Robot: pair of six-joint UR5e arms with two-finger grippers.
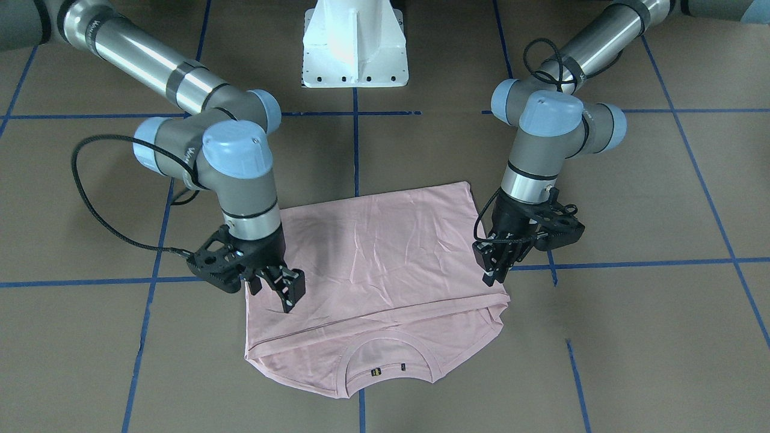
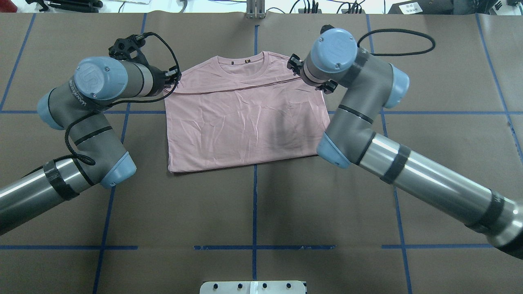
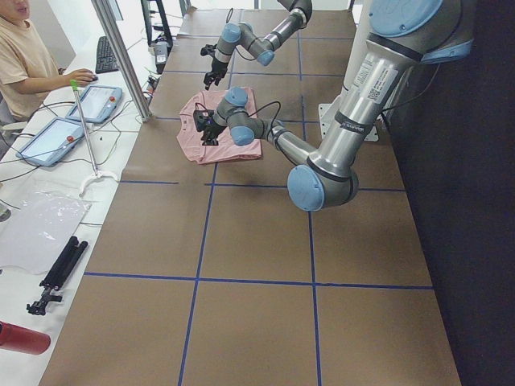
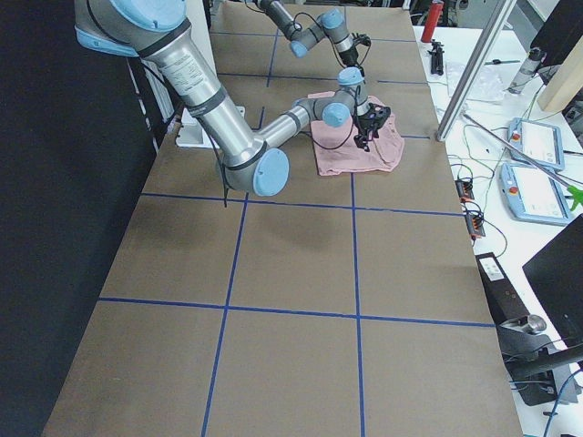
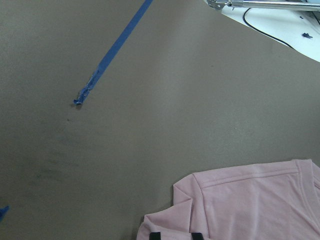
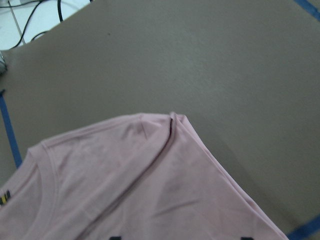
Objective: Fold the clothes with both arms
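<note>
T-shirt [image 1: 373, 252] flat on tbl [image 1: 631, 337]

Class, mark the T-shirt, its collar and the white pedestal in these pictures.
T-shirt [image 2: 245, 122], overhead exterior view, folded body's middle.
collar [image 1: 388, 343], front-facing view, ribbed rim.
white pedestal [image 1: 355, 45], front-facing view, front face.

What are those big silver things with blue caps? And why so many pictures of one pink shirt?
Those are a robot's left arm and right arm, each ending in a two-finger gripper, like pinching fingers. Six cameras shoot at once: one faces the robot, one looks over its shoulders, two stand at the ends of the table, one rides on each wrist. On it lies a pink T-shirt, folded, collar away from the robot. The right gripper hovers over one side, the left gripper beside the other. Both look open, holding nothing.
</note>
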